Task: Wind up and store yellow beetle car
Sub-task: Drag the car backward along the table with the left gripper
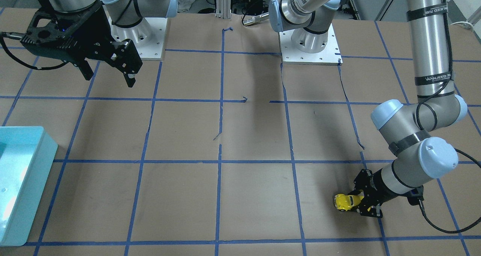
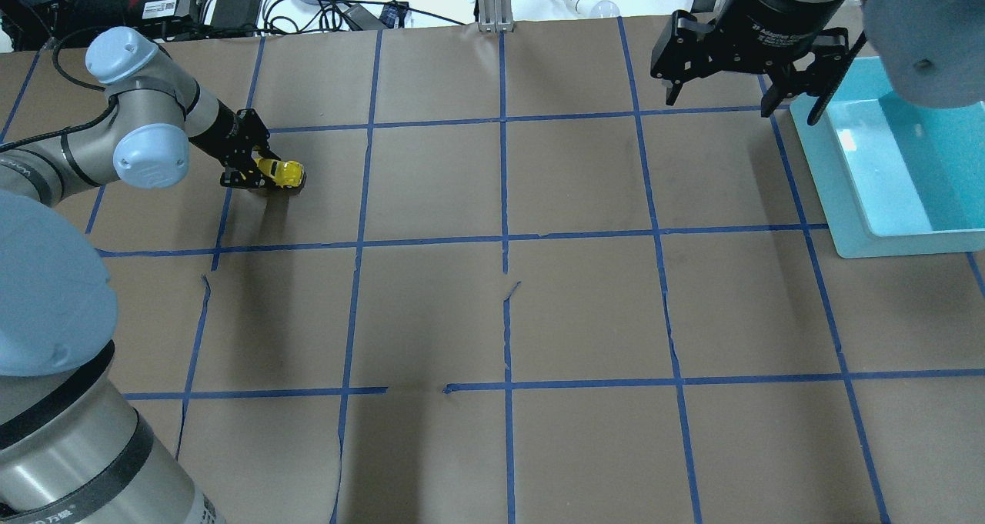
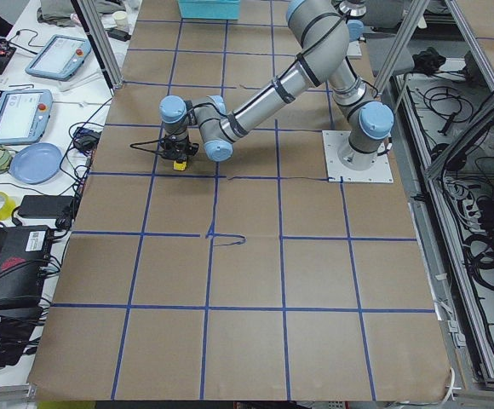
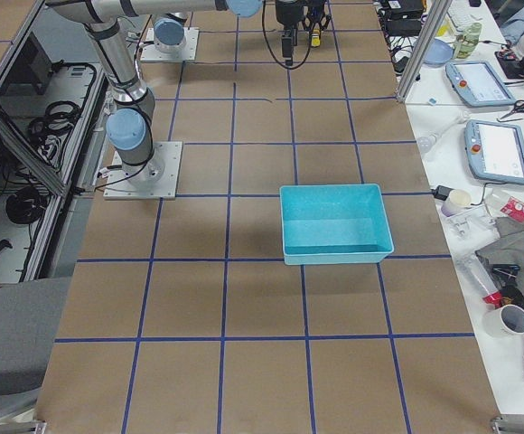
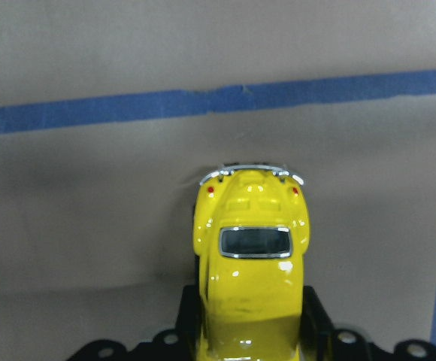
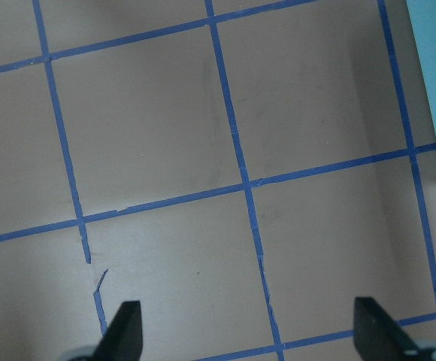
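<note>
The yellow beetle car (image 2: 285, 174) is low at the table, on the far left part of the overhead view. My left gripper (image 2: 265, 171) is shut on its front half. In the left wrist view the car (image 5: 252, 248) points toward the bottom, its rear window and bumper visible, the black fingers (image 5: 316, 312) at its sides. It also shows in the front-facing view (image 1: 344, 202), held by the left gripper (image 1: 357, 202). My right gripper (image 2: 742, 105) hangs open and empty above the table next to the teal bin (image 2: 846, 228); its fingertips (image 6: 124, 331) are spread wide.
The teal bin (image 1: 35, 165) is open and looks empty, at the table's right end. Brown paper with a blue tape grid (image 2: 504, 239) covers the table. Cables, a plate and boxes lie beyond the far edge (image 2: 231, 1).
</note>
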You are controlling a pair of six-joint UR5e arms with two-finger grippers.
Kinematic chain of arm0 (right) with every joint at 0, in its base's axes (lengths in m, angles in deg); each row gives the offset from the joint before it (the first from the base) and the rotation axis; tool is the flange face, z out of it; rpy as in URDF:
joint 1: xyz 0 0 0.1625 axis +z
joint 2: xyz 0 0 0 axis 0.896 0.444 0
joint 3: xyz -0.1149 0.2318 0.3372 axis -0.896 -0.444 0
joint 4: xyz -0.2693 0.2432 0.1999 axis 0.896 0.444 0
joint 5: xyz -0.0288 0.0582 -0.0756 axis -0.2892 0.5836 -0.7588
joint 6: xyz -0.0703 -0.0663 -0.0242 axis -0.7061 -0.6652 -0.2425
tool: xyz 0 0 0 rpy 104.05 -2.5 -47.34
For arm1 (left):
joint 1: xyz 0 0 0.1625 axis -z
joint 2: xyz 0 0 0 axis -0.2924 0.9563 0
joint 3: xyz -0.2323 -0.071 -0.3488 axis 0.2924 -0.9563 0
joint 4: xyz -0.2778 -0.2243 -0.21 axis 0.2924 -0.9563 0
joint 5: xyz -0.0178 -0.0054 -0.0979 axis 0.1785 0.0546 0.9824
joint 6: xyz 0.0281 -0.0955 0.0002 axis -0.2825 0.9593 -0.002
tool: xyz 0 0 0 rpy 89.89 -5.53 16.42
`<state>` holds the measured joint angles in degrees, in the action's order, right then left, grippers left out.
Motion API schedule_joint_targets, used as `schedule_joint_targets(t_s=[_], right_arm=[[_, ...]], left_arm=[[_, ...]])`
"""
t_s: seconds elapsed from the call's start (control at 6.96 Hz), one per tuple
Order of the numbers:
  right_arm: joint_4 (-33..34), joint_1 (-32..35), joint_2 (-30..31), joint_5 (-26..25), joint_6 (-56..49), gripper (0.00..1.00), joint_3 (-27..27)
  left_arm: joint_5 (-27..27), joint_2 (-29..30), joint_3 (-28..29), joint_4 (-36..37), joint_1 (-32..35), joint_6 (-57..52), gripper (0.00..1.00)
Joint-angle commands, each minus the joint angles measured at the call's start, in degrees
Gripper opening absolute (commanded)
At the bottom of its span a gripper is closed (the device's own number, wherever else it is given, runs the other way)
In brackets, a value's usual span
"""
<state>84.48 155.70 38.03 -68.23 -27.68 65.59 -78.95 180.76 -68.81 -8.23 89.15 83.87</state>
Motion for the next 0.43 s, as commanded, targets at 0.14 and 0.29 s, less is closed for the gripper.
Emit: schedule_joint_targets(t_s=[0.14, 0.29], right_arm=[[-0.1, 0.1, 0.1, 0.0, 0.0, 1.0, 0.0], [-0.1, 0.1, 0.0, 0.0, 0.0, 1.0, 0.0]], left_arm=[[0.4, -0.9, 0.1, -0.3, 0.4, 1.0, 0.73], [0.4, -1.1, 0.2, -0.2, 0.5, 0.4, 0.82]])
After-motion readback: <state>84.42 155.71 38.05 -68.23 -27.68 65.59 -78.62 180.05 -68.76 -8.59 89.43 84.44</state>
